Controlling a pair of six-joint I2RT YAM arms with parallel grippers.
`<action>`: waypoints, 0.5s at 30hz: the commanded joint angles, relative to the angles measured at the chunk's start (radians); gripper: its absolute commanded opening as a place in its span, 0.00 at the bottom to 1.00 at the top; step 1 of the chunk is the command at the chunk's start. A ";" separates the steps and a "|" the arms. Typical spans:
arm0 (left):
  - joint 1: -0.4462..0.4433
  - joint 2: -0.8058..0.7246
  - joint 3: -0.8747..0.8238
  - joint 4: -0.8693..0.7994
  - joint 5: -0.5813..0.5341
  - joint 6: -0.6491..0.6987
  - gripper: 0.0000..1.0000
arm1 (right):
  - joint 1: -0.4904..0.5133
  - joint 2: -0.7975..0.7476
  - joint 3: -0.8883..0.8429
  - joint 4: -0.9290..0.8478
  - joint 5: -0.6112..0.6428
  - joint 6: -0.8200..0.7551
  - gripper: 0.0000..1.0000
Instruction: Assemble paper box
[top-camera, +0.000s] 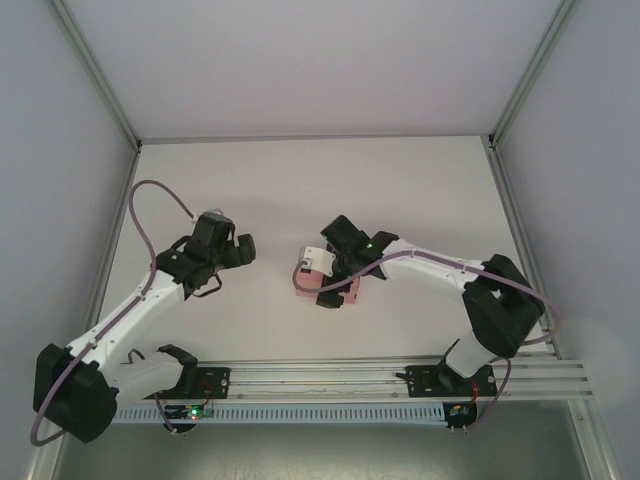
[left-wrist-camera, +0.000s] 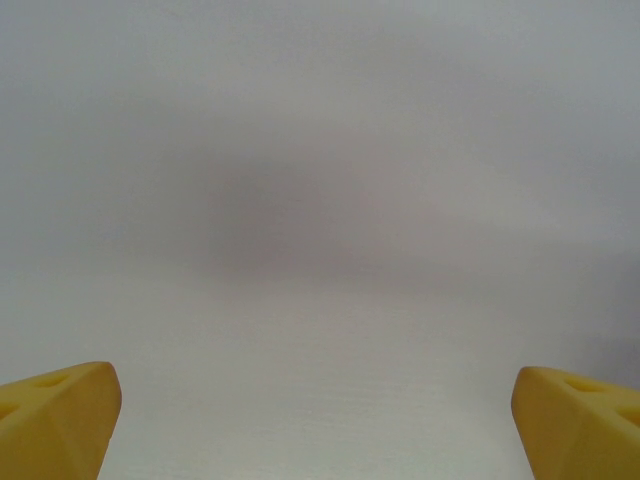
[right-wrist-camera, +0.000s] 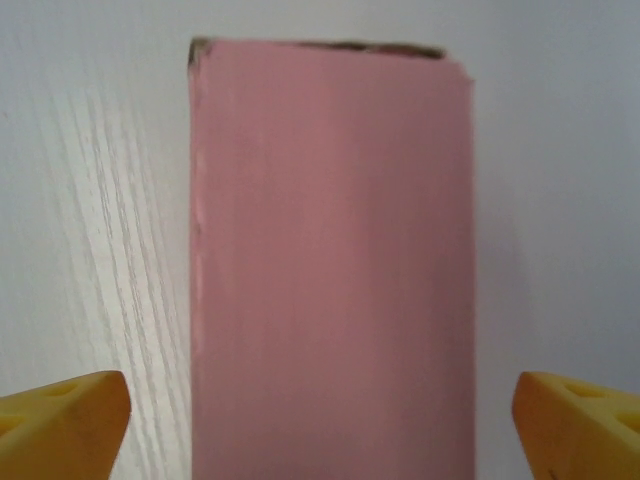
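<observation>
The paper box is a closed, flat pink rectangle lying on the white table, with a dark seam at its far end. My right gripper hovers over it, open; the yellow fingertips stand wide on either side with table showing in both gaps. From above, the box peeks out pink beneath the right gripper near the table's middle. My left gripper sits well to the left of the box, open, and between its fingertips there is bare table and nothing else.
The white table is bounded by aluminium frame posts at the back corners and a rail along the near edge where both arm bases are bolted. A purple cable loops above the left arm.
</observation>
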 joint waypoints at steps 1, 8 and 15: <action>0.017 -0.049 -0.034 -0.037 -0.063 -0.023 1.00 | -0.001 0.038 0.059 -0.112 -0.010 -0.094 0.90; 0.018 -0.096 -0.046 -0.053 -0.108 -0.013 1.00 | 0.051 0.019 0.100 -0.142 0.259 -0.120 0.45; 0.018 -0.134 -0.051 -0.055 -0.141 -0.018 1.00 | 0.106 -0.015 0.024 0.088 0.738 -0.300 0.41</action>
